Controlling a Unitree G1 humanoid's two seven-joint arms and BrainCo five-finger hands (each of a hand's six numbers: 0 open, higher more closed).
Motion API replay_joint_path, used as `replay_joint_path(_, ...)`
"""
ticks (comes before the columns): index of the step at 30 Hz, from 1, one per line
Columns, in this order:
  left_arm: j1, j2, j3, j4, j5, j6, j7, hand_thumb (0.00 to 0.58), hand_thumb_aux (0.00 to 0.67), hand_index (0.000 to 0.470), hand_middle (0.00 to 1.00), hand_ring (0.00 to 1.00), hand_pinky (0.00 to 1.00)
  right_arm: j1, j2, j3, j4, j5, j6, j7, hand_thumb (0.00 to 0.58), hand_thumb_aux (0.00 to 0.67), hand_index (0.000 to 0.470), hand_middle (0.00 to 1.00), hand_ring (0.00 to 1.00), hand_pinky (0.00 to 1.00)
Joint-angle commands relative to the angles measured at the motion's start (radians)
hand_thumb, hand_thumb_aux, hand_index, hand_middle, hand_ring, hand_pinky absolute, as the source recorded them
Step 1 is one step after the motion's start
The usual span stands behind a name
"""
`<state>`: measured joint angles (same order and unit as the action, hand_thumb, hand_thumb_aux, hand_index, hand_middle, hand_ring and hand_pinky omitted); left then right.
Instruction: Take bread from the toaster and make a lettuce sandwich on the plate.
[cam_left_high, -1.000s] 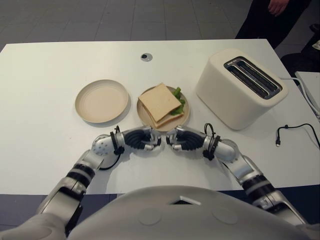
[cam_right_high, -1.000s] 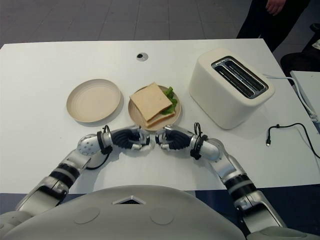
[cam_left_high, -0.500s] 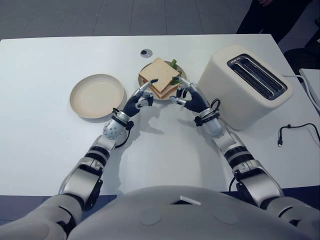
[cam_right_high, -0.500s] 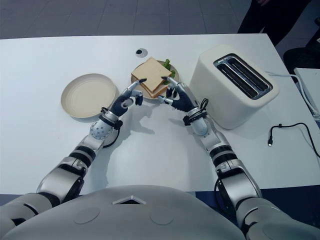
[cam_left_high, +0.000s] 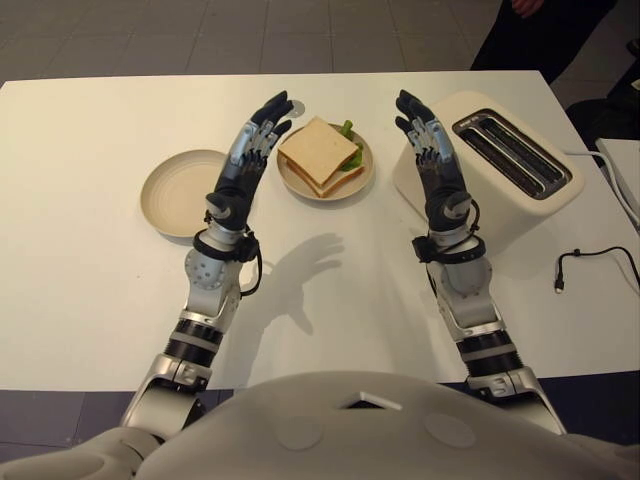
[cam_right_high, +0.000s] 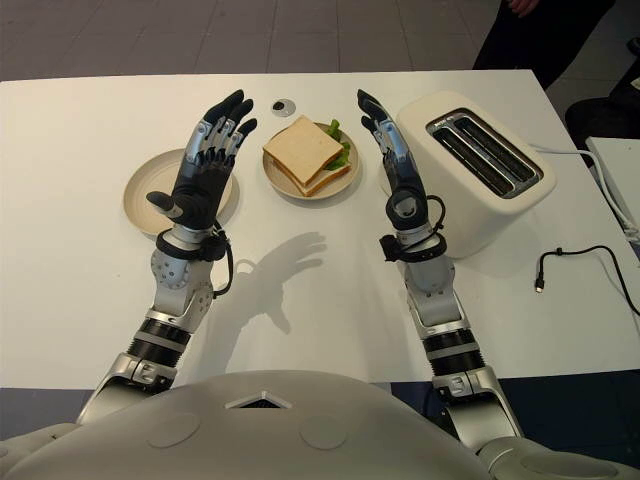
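Note:
A sandwich (cam_left_high: 319, 154) of two bread slices with green lettuce (cam_left_high: 350, 163) poking out at its right lies on a small beige plate (cam_left_high: 362, 184) at the table's middle back. To the right stands a cream toaster (cam_left_high: 500, 170) whose two slots look dark and empty. My left hand (cam_left_high: 246, 162) is raised upright above the table, left of the sandwich, fingers spread, holding nothing. My right hand (cam_left_high: 431, 155) is raised the same way between the sandwich and the toaster, also open and empty. Both hands are apart from the sandwich.
A second beige plate (cam_left_high: 178, 195), bare, sits left of the sandwich plate, partly behind my left hand. A round grommet (cam_right_high: 280, 103) is set in the white table (cam_left_high: 90, 250) at the back. A black cable (cam_left_high: 590, 262) lies at the right edge.
Both hands have left the sandwich plate, opened from curled fingers and lifted upright, apart from each other. The sandwich stays on its plate. The camera has shifted slightly.

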<state>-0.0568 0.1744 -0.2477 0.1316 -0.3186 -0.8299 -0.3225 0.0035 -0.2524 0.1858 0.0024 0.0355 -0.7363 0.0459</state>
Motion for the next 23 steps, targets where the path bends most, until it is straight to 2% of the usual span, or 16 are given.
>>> replay_joint_path(1,0.017,-0.018,0.026,0.002,0.028,0.017,-0.019,0.0,0.0,0.0,0.0,0.0,0.0,0.008,0.017,-0.022,-0.011,0.004,0.016,0.029,0.0,0.0,0.0,0.0,0.0,0.0)
replay_joint_path(23,0.03,-0.079,0.09,-0.023,0.026,0.058,-0.111,0.0,0.0,0.0,0.0,0.0,0.0,-0.002,0.07,-0.075,-0.03,0.003,0.034,0.115,0.0,0.0,0.0,0.0,0.0,0.0)
